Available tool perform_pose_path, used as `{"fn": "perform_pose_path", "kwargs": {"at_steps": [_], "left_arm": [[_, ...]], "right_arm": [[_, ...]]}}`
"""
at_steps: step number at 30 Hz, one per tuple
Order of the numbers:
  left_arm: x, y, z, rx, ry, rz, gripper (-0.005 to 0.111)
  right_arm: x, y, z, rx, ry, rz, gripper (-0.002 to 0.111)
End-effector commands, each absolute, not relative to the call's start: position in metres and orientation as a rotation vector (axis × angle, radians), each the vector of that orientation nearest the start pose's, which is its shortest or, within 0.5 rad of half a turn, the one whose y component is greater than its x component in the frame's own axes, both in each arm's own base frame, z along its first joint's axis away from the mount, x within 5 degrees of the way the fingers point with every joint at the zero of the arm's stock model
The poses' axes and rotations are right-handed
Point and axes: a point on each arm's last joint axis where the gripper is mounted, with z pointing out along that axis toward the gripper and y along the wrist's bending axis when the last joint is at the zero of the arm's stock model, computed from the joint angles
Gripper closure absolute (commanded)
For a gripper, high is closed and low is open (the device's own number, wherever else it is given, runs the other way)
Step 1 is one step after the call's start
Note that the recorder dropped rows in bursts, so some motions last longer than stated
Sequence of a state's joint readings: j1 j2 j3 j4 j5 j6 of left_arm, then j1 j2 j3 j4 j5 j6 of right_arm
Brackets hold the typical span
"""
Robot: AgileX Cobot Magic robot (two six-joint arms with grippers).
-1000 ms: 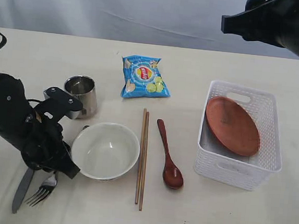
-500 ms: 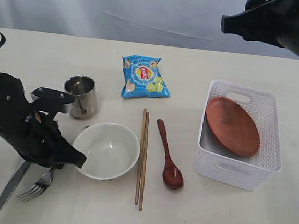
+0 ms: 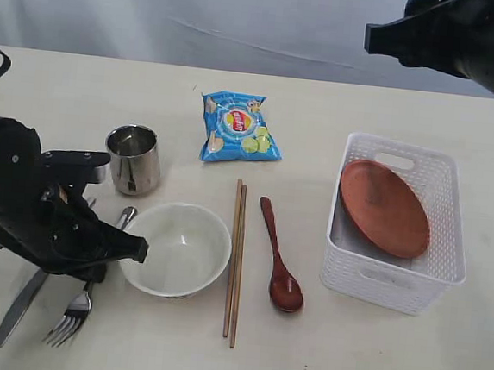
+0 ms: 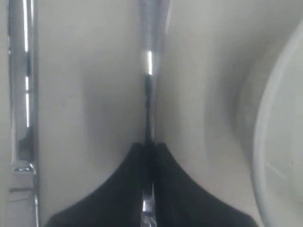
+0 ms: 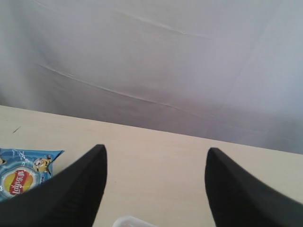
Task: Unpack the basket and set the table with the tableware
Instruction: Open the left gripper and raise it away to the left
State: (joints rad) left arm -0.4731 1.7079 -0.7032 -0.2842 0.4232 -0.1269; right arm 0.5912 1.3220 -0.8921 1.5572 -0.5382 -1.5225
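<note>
One plate in basket, fork pinched

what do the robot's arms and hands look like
The left arm and right arm are matte black with bulky, angular casings. The left one has a small orange patch on its side, and a thin black cable loops near it. The left hand has black fingers tapering to narrow tips; the right hand has broad black wedge-shaped fingers with rounded tips.

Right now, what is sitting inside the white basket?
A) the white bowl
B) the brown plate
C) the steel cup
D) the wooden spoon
B: the brown plate lies tilted inside the basket.
</note>
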Motion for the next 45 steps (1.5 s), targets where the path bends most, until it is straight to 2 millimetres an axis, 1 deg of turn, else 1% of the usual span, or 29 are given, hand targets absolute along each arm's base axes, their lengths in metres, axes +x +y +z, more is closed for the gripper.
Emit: {"fn": "perform_pose_path", "kwargs": {"at_steps": [1, 6, 8, 10, 11, 12, 13, 15, 17, 20, 24, 25, 27, 29, 30, 32, 34, 35, 36, 38, 39, 42, 43, 45], "left_arm": [[0.229, -0.132, 0.123, 0.067, 3.004, -0.309, 0.107], [0.230, -0.132, 0.123, 0.055, 2.992, -0.313, 0.107], [0.230, -0.132, 0.123, 0.055, 2.992, -0.313, 0.105], [0.230, -0.132, 0.123, 0.055, 2.992, -0.313, 0.095], [0.230, -0.132, 0.123, 0.055, 2.992, -0.313, 0.085], [0.231, -0.132, 0.123, 0.055, 2.989, -0.313, 0.080], [0.231, -0.132, 0.123, 0.054, 2.984, -0.314, 0.071], [0.233, -0.133, 0.123, 0.051, 2.966, -0.318, 0.065], [0.234, -0.133, 0.126, 0.062, 2.951, -0.321, 0.065], [0.231, -0.130, 0.141, 0.130, 2.916, -0.311, 0.065], [0.221, -0.122, 0.174, 0.259, 2.850, -0.271, 0.065], [0.219, -0.119, 0.179, 0.292, 2.838, -0.250, 0.065], [0.214, -0.114, 0.192, 0.346, 2.803, -0.216, 0.065], [0.211, -0.109, 0.208, 0.384, 2.728, -0.194, 0.065], [0.210, -0.108, 0.217, 0.390, 2.668, -0.206, 0.065], [0.213, -0.109, 0.238, 0.396, 2.476, -0.251, 0.065], [0.216, -0.111, 0.254, 0.407, 2.300, -0.293, 0.066], [0.218, -0.112, 0.265, 0.407, 2.177, -0.318, 0.070], [0.220, -0.113, 0.274, 0.395, 2.035, -0.348, 0.081], [0.220, -0.113, 0.276, 0.383, 1.936, -0.370, 0.100], [0.220, -0.113, 0.275, 0.378, 1.908, -0.377, 0.106], [0.216, -0.112, 0.267, 0.369, 1.856, -0.390, 0.107], [0.214, -0.111, 0.265, 0.364, 1.840, -0.396, 0.107], [0.211, -0.109, 0.260, 0.358, 1.827, -0.402, 0.107]], "right_arm": [[0.262, 0.123, 0.318, -0.194, 1.846, -0.031, 0.051], [0.262, 0.124, 0.318, -0.203, 1.848, -0.018, 0.051], [0.262, 0.124, 0.318, -0.203, 1.848, -0.018, 0.051], [0.262, 0.124, 0.318, -0.203, 1.848, -0.018, 0.051], [0.262, 0.124, 0.318, -0.203, 1.848, -0.018, 0.051], [0.262, 0.124, 0.318, -0.203, 1.848, -0.018, 0.051], [0.262, 0.124, 0.318, -0.203, 1.848, -0.018, 0.051], [0.262, 0.124, 0.318, -0.203, 1.848, -0.018, 0.051], [0.262, 0.124, 0.318, -0.203, 1.848, -0.018, 0.051], [0.262, 0.124, 0.318, -0.201, 1.849, -0.017, 0.051], [0.262, 0.124, 0.317, -0.192, 1.856, -0.008, 0.051], [0.261, 0.124, 0.317, -0.191, 1.857, -0.007, 0.051], [0.262, 0.122, 0.317, -0.183, 1.855, -0.031, 0.051], [0.262, 0.117, 0.317, -0.170, 1.863, -0.099, 0.051], [0.262, 0.113, 0.317, -0.154, 1.869, -0.147, 0.051], [0.261, 0.107, 0.316, -0.122, 1.884, -0.222, 0.051], [0.260, 0.100, 0.316, -0.096, 1.890, -0.309, 0.051], [0.259, 0.097, 0.315, -0.074, 1.907, -0.342, 0.051], [0.258, 0.096, 0.312, -0.145, 1.946, -0.403, 0.051], [0.256, 0.099, 0.306, -0.231, 1.957, -0.440, 0.052], [0.254, 0.102, 0.302, -0.260, 1.962, -0.438, 0.054], [0.250, 0.114, 0.296, -0.347, 1.964, -0.413, 0.065], [0.249, 0.117, 0.295, -0.364, 1.964, -0.407, 0.066], [0.249, 0.123, 0.294, -0.424, 1.955, -0.391, 0.064]]}}
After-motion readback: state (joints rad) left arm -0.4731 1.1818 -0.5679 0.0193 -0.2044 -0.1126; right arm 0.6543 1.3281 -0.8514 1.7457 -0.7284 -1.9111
